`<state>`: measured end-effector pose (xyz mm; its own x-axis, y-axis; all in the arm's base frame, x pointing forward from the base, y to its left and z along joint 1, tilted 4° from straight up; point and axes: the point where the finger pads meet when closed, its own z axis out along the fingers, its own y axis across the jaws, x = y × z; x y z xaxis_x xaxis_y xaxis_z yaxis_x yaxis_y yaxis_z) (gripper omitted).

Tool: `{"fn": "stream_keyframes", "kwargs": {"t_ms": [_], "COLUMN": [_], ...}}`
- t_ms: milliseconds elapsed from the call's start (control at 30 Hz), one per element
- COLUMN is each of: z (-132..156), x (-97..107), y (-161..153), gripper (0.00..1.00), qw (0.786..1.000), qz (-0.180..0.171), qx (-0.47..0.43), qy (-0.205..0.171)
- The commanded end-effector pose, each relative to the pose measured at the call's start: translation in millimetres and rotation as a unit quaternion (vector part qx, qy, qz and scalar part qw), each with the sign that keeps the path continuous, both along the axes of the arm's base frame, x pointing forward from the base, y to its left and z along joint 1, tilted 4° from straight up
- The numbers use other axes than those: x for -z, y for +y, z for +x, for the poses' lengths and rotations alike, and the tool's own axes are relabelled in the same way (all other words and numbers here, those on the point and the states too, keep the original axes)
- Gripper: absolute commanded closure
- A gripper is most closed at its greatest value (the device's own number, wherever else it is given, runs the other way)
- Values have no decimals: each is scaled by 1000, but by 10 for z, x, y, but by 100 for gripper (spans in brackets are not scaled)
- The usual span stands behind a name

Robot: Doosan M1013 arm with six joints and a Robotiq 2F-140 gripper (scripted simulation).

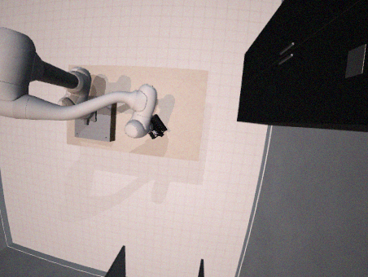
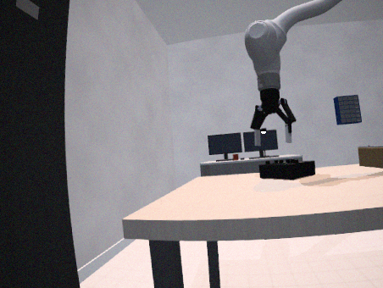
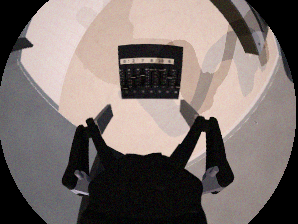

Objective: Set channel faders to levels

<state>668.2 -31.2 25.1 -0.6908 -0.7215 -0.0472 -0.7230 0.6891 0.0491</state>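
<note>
The lighting desk (image 1: 159, 125) (image 2: 287, 169) (image 3: 150, 74) is a small black box standing flat on the wooden table (image 1: 185, 118) (image 2: 237, 199). In the wrist view it shows a pale tape strip along its top and several faders below; the writing and the cap positions are too small to read. My gripper (image 2: 273, 135) (image 3: 145, 107) is open and empty. It hangs well above the desk, pointing down. In the top view the arm's wrist covers part of the desk.
A grey base block (image 1: 95, 128) sits on the table's left part, under the arm. A brown box (image 2: 370, 156) stands at the table's far right. A bench with two monitors (image 2: 241, 143) stands behind the table. A large black cabinet (image 1: 309, 69) is off to the side.
</note>
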Motion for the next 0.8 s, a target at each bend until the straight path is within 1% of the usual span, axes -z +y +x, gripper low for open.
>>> {"fn": "stream_keyframes", "kwargs": {"t_ms": [0, 233, 300, 367, 433, 500, 600, 667, 733, 767], "z": [0, -1, -30, -30, -109, -226, -395, -455, -467, -467], "x": [-1, -3, -42, -42, -144, -291, -497, -567, -580, -580], "y": [0, -1, -20, -20, -72, -147, -254, -291, -298, -298], "gripper": [0, 0, 0, 0, 0, 0, 0, 0, 0, 0], "qw": [1000, 1000, 1000, 1000, 995, 983, 964, 946, 925, 918], "qz": [0, 0, -1, -1, -4, -7, -10, -12, -11, -9], "qx": [0, -1, -28, -28, -101, -186, -266, -324, -380, -396], "qy": [0, 0, 0, 0, 1, 4, 8, 10, 12, 13]}}
